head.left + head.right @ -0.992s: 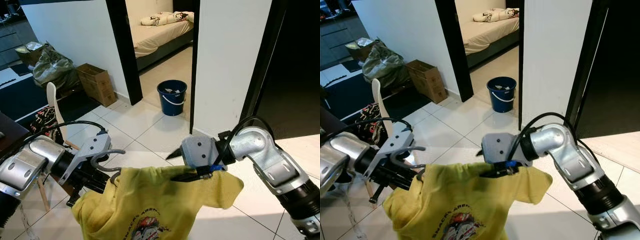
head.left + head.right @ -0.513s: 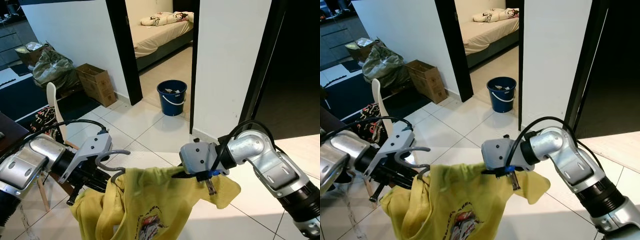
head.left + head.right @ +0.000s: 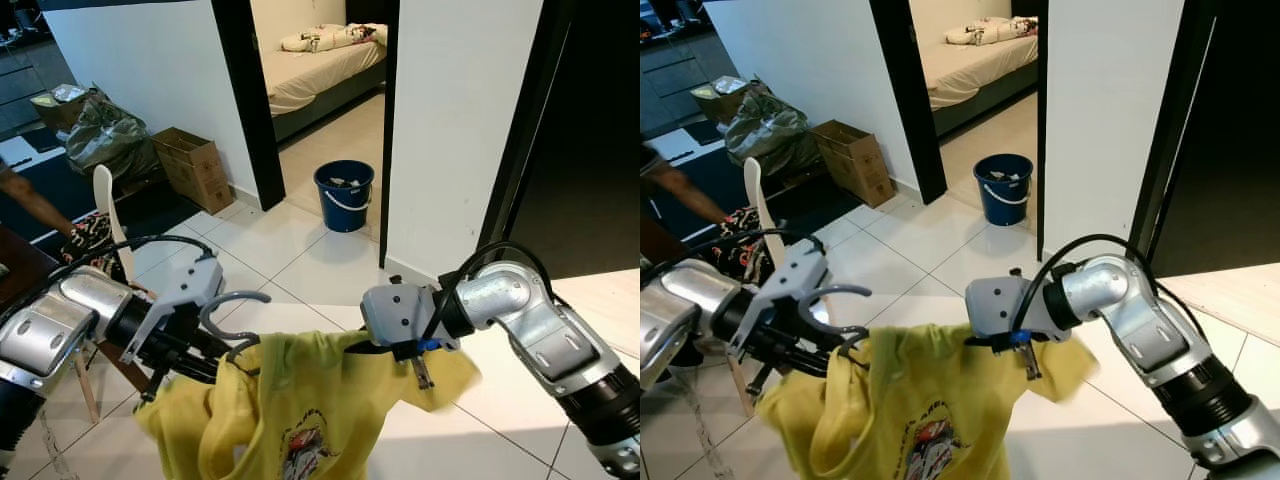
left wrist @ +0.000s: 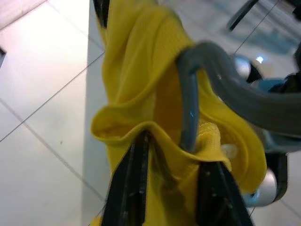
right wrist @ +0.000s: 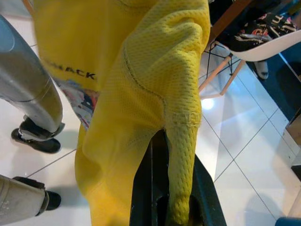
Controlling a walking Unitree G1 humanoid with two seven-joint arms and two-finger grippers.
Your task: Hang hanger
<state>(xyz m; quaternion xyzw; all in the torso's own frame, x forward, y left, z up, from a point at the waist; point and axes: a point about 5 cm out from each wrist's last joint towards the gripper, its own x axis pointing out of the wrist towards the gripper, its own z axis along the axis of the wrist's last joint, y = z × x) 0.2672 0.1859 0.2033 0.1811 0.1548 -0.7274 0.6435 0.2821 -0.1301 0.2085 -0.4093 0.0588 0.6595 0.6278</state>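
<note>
Hanger (image 3: 235, 322) and its yellow T-shirt (image 3: 300, 410) hang in mid-air between the two arms in the left eye view, above the white tiled floor (image 3: 290, 255). The hanger is grey, stiff plastic, its curved hook rising clear of the shirt collar beside the left gripper (image 3: 190, 345). The right gripper (image 3: 415, 365) holds the opposite shoulder of the shirt. Behind stand a blue bucket (image 3: 343, 195), a cardboard box (image 3: 190, 165) and a bed (image 3: 310, 65) through the doorway. A person's arm (image 3: 35, 205) reaches in at the far left.

The right eye view gives the same scene; the shirt sags in loose folds, so it looks light and limp and would likely swing or slide off if tilted. The rigid hook seems the safest place to steer it.

In the left wrist view, the jaws are closed most of the way on bunched yellow cloth at the collar, right next to the hanger's grey neck; whether they also pinch the plastic cannot be told.

In the right wrist view, the black fingers (image 5: 155, 197) are nearly together, pinching a fold of dimpled mesh fabric, with a white chair (image 5: 263, 44) below.
</note>
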